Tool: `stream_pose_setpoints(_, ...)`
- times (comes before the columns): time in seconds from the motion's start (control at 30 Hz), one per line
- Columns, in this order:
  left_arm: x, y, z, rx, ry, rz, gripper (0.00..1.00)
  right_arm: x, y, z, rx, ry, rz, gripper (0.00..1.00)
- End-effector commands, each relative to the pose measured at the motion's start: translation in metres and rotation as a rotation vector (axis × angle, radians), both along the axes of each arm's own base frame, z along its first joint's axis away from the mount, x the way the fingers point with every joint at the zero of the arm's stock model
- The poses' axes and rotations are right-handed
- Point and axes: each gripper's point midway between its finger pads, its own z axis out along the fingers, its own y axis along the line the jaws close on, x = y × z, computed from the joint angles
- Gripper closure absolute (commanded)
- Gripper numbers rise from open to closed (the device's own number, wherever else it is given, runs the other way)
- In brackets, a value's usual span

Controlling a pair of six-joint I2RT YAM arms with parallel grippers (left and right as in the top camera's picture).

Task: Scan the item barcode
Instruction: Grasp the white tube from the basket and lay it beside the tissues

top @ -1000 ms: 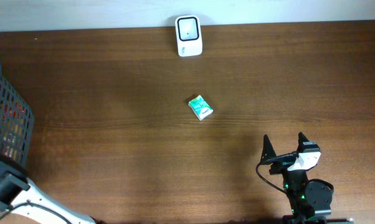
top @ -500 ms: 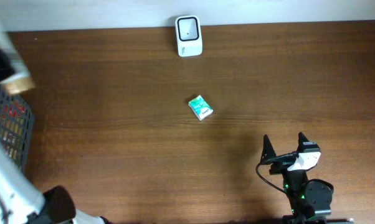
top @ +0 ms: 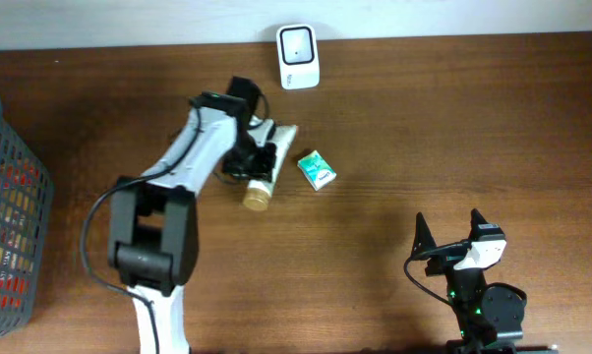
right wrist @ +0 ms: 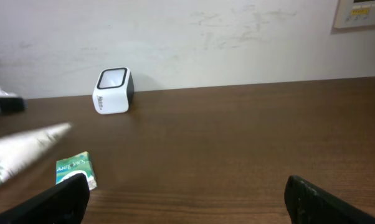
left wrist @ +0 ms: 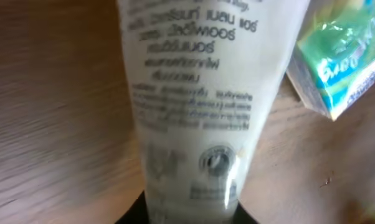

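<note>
A white tube [top: 272, 157] with a tan cap sits in my left gripper [top: 254, 155], which is shut on it just left of a green packet [top: 317, 169]. The left wrist view shows the printed tube [left wrist: 200, 93] running up from between the dark jaws, and the green packet [left wrist: 337, 62] lies beside it at the right. The white scanner [top: 298, 56] stands at the table's far edge, beyond the tube. My right gripper [top: 449, 224] is open and empty near the front edge. The right wrist view shows the scanner [right wrist: 113, 91], the packet [right wrist: 74, 169] and the tube [right wrist: 28, 149] far off to the left.
A dark mesh basket [top: 16, 216] with several items stands at the table's left edge. A pale wall runs behind the scanner. Bare brown table [top: 453, 128] lies between the packet and my right gripper.
My left arm has swung in from the basket at the left, carrying the tube to the middle of the table beside the green packet. The right arm has not moved.
</note>
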Motion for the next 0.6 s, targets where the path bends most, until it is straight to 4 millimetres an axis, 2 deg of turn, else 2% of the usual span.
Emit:
stream_pose_setpoints(0.0, 0.000, -0.018, -0.007, -0.020, 0.000, -0.007, 0.48, 0.000, 0.002, -0.003, 0.004, 0.005, 0.011, 0.01)
stream_pose_setpoints(0.07, 0.000, -0.018, -0.007, -0.014, -0.003, -0.009, 0.07, 0.000, 0.002, -0.003, 0.004, 0.005, 0.011, 0.01)
stream_pose_setpoints(0.1, 0.000, -0.018, -0.007, -0.014, -0.001, -0.009, 0.01, 0.000, 0.002, -0.003, 0.004, 0.005, 0.011, 0.01)
stream_pose_setpoints(0.17, 0.002, -0.014, 0.003, -0.013, -0.003, 0.001, 0.01, 0.000, 0.002, -0.003, 0.004, 0.005, 0.011, 0.01)
stream_pose_setpoints(0.23, 0.019, 0.004, 0.041, 0.023, -0.075, 0.033, 0.01, 0.000, 0.002, -0.003, 0.004, 0.005, 0.011, 0.02)
stream_pose_setpoints(0.33, 0.048, 0.043, 0.132, 0.090, -0.295, 0.110, 0.01, 0.000, 0.002, -0.003, 0.004, 0.005, 0.011, 0.01)
stream_pose_setpoints(0.4, 0.063, 0.091, 0.218, 0.126, -0.516, 0.229, 0.01, 0.000, 0.002, -0.003, 0.004, 0.005, 0.011, 0.01)
stream_pose_setpoints(0.47, 0.060, 0.144, 0.275, 0.166, -0.655, 0.355, 0.01, 0.000, 0.002, -0.003, 0.004, 0.005, 0.011, 0.01)
stream_pose_setpoints(0.53, 0.046, 0.194, 0.314, 0.185, -0.747, 0.476, 0.01, 0.000, 0.002, -0.003, 0.004, 0.005, 0.011, 0.01)
stream_pose_setpoints(0.57, 0.032, 0.233, 0.334, 0.213, -0.796, 0.571, 0.01, 0.000, 0.002, -0.003, 0.004, 0.005, 0.011, 0.01)
